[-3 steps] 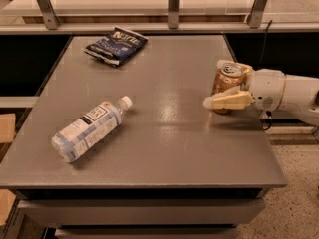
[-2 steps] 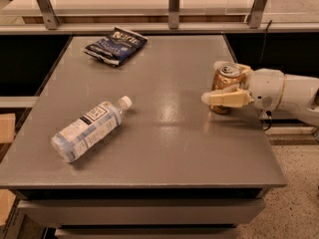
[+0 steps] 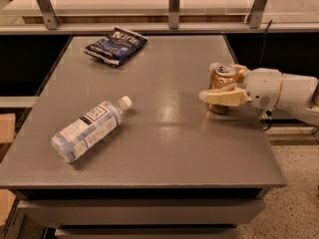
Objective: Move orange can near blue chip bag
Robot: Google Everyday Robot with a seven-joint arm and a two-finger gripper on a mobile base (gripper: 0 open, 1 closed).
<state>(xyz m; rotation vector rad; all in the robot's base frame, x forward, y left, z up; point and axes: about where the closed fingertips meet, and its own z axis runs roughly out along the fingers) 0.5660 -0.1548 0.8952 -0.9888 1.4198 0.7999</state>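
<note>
Since a second ago the orange can point(image 3: 225, 74), a small golden-orange metal drink tin with a silver top, and the gripper point(image 3: 213, 85) have shifted slightly left, toward frame centre. Can upright, right of middle, on or barely above the grey table point(image 3: 174, 153); cannot tell which. Cream fingers clasp the can, one across its front, one behind. White arm point(image 3: 284, 91) enters from the right edge.

Step in hand: the grasp, still closing. Next move calls for a long diagonal traverse to upper left, stopping beside the blue chip bag point(image 3: 115, 45), dark blue crinkled foil lying flat, well apart from the can. Clear plastic water bottle point(image 3: 89, 130) on its side at lower left, off that line.

Bag's white lettering, can's script and bottle's label: none readable.
</note>
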